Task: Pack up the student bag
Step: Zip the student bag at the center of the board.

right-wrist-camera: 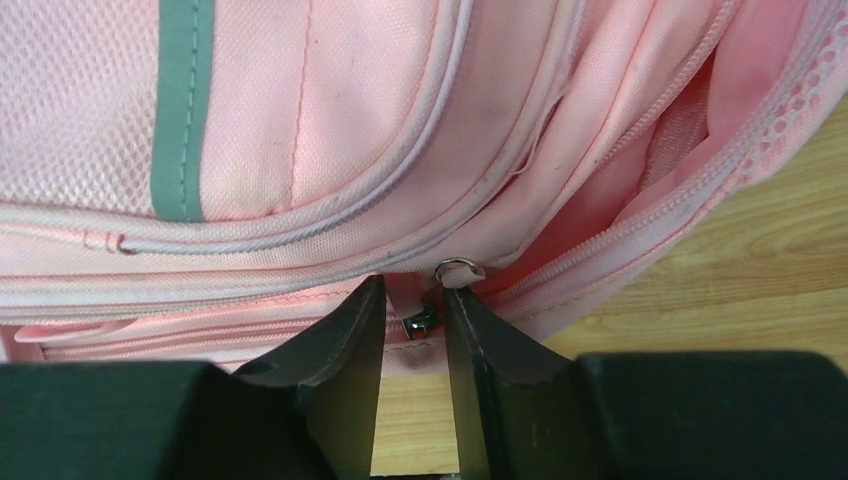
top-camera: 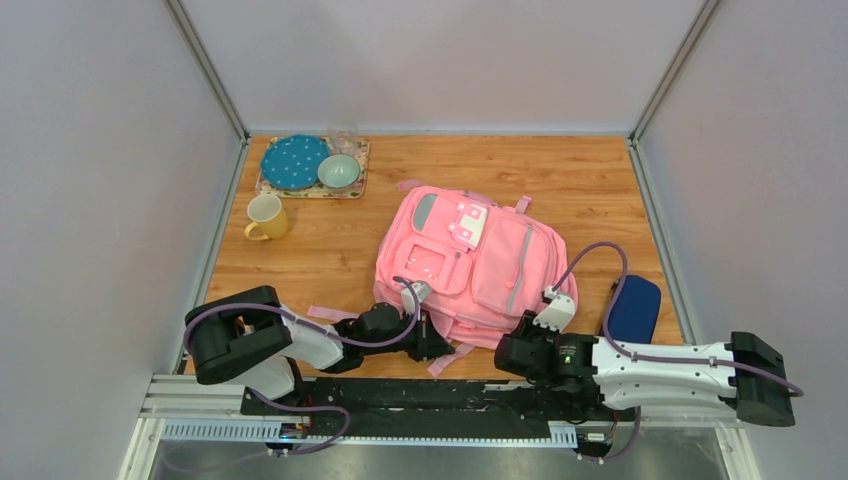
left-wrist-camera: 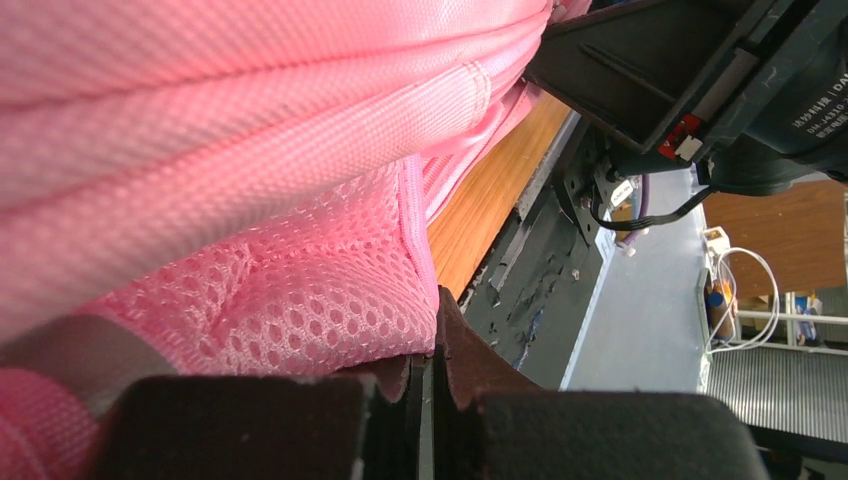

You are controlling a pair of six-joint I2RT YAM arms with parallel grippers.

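Top external view: student bag (top-camera: 480,265) lies flat mid-desk, twd the near edge, its near rim partly hidden under both wrists. Left gripper (left-wrist-camera: 425,352) is at the bag's near-left corner, jaws pressed together against pink mesh; can't tell if cloth is caught btwn them. Right gripper (right-wrist-camera: 412,292) is at the near-right corner, jaws narrowly parted w/ a zip pull (right-wrist-camera: 412,312) in the gap, not visibly squeezed. White print on an arm housing (left-wrist-camera: 800,100) is too small to read.
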